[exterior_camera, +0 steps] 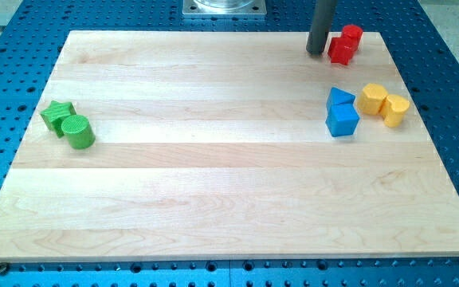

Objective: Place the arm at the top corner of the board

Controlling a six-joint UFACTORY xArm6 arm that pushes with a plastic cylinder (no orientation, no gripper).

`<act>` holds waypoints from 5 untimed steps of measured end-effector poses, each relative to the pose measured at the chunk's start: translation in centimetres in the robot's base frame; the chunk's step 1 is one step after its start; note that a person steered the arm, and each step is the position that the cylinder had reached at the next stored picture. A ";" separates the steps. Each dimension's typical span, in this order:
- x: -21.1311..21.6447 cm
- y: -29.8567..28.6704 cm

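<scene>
My tip (317,53) is the lower end of a dark rod that comes down from the view's top edge. It rests on the wooden board (213,183) near the top right corner. Two red blocks sit just right of it: a red star-like block (340,50) almost touching the rod, and a red cylinder (352,35) behind it, closer to the corner.
A blue triangular block (340,98) and a blue cube (343,119) sit at the right. A yellow block (372,98) and a yellow heart-shaped block lie right of them. A green star (56,114) and a green cylinder (79,131) sit at the left edge.
</scene>
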State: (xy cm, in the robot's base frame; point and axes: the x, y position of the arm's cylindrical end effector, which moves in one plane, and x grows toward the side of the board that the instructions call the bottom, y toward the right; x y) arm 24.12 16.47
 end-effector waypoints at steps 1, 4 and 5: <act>0.0 0.0; 6.4 -0.8; 7.2 0.5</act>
State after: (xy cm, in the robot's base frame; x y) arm 31.28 16.99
